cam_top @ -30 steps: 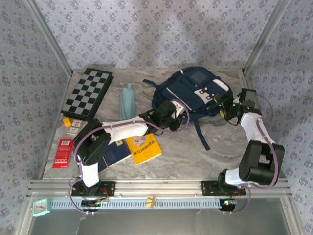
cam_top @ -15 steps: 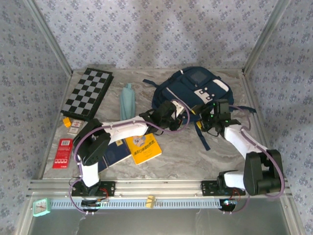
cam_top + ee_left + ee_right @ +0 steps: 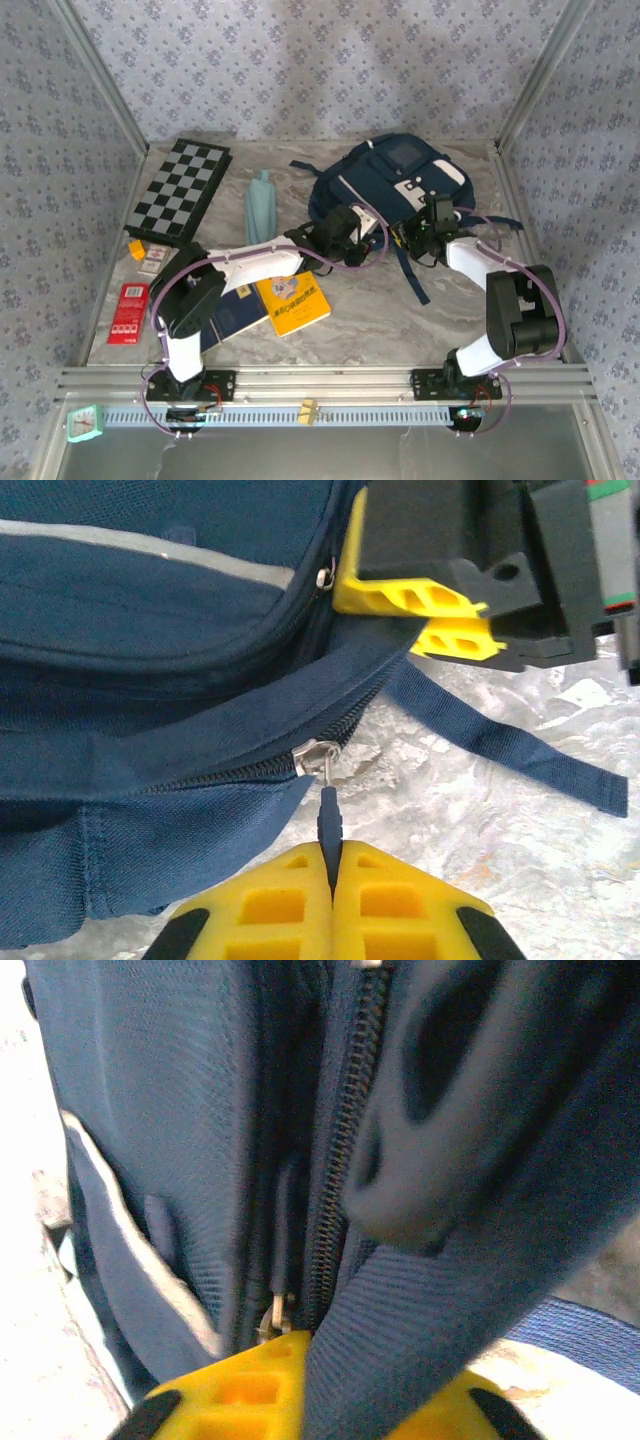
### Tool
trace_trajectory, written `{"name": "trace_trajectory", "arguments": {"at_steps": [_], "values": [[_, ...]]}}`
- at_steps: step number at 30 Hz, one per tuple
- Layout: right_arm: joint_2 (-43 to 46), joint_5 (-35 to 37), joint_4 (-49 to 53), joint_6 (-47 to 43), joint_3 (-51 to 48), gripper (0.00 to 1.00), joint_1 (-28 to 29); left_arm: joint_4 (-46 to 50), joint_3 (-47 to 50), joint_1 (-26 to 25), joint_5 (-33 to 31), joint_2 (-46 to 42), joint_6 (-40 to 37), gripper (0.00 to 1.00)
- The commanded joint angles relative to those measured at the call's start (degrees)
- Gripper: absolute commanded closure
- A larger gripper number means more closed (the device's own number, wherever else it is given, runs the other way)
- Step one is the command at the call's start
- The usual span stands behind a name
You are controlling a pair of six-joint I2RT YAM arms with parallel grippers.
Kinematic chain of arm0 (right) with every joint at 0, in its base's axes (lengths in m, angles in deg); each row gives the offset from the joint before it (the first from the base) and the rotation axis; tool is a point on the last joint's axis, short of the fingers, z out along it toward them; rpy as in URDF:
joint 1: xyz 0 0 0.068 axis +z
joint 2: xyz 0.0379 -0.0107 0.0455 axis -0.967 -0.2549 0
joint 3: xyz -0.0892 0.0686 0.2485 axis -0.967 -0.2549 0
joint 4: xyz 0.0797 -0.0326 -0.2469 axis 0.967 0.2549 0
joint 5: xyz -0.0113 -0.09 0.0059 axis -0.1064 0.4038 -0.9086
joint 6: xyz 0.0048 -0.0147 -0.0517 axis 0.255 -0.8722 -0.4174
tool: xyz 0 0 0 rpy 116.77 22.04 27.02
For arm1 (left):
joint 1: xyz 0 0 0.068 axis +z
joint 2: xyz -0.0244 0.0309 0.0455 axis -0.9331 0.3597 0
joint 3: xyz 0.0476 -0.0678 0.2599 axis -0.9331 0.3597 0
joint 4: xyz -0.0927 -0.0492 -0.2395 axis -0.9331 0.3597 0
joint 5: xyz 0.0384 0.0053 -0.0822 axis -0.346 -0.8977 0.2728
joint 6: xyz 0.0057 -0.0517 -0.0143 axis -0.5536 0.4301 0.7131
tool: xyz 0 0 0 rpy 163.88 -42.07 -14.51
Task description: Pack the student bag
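The student bag (image 3: 385, 180), navy with a white stripe, lies at the back middle of the table. My left gripper (image 3: 362, 232) is at its near edge. In the left wrist view it (image 3: 333, 858) is shut on the dark zipper pull (image 3: 329, 825), which hangs from the metal slider (image 3: 315, 755). My right gripper (image 3: 420, 237) is close beside it on the right, against the bag's near side. Seen from the right wrist, it (image 3: 345, 1365) is shut on a ribbed navy strap (image 3: 400, 1330) next to a zipper track (image 3: 345, 1160). Its yellow fingers (image 3: 440, 610) also appear in the left wrist view.
A chessboard (image 3: 180, 190) lies at the back left, with a teal bottle (image 3: 262, 205) beside it. A yellow book (image 3: 293, 303) and a navy book (image 3: 232, 315) lie under the left arm. A red packet (image 3: 130, 312) and small cards (image 3: 150, 258) lie at the left edge. A loose strap (image 3: 412, 275) trails toward the front.
The right arm swung left from the bag's right side to its near edge, and its gripper went from open to shut on the strap. The left gripper stayed put.
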Motion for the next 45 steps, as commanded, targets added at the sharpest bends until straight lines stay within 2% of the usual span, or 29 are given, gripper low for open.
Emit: {"name": "trace_trajectory", "arguments": {"at_steps": [1, 8, 13, 15, 22, 25, 30, 34, 39, 43, 45], "values": [[0.7, -1.6, 4.2, -8.0, 2.9, 1.0, -1.5, 0.7, 0.7, 0.1, -1.8, -3.2, -2.3, 1.0], [1.9, -9.0, 10.6, -19.3, 4.8, 1.0, -8.0, 2.2, 5.9, 3.1, -1.6, -6.6, -3.4, 1.0], [0.8, -9.1, 15.0, -26.3, 9.5, 1.0, -10.2, 4.0, 6.9, 3.2, -0.2, -7.9, -1.8, 1.0], [-1.2, -9.1, 16.9, -28.7, 13.2, 1.0, -11.3, 3.3, 7.0, 2.1, 2.0, -8.1, -0.7, 1.0], [-11.1, -8.7, 24.8, -34.9, 28.5, 0.99, -14.4, 2.5, 1.5, -4.6, 2.6, -4.0, 1.2, 1.0], [-13.6, -10.4, 26.4, -35.5, 31.0, 0.93, -14.7, 1.2, -1.5, -5.0, 3.6, -1.4, 2.8, 1.0], [-9.9, -10.0, 27.2, -35.8, 27.7, 0.54, -15.0, 2.9, -5.7, -4.6, 0.0, 1.6, 2.4, 1.0], [-3.1, -12.0, 25.3, -32.2, 19.0, 0.37, -14.8, 3.4, -6.5, -3.8, -0.2, 1.9, 3.0, 1.0], [4.5, -14.4, 18.4, -20.8, 6.9, 0.3, -11.9, 1.8, -6.5, -3.8, 1.7, 2.2, 3.0, 1.0], [7.3, -10.5, 12.4, -13.5, 1.4, 0.29, -6.9, 2.3, -7.6, -3.8, 2.3, 2.9, 2.7, 1.0], [6.6, -7.4, 9.6, -11.2, 0.0, 0.32, -4.9, 2.2, -7.9, -3.8, 2.3, 3.0, 2.6, 1.0]]}}
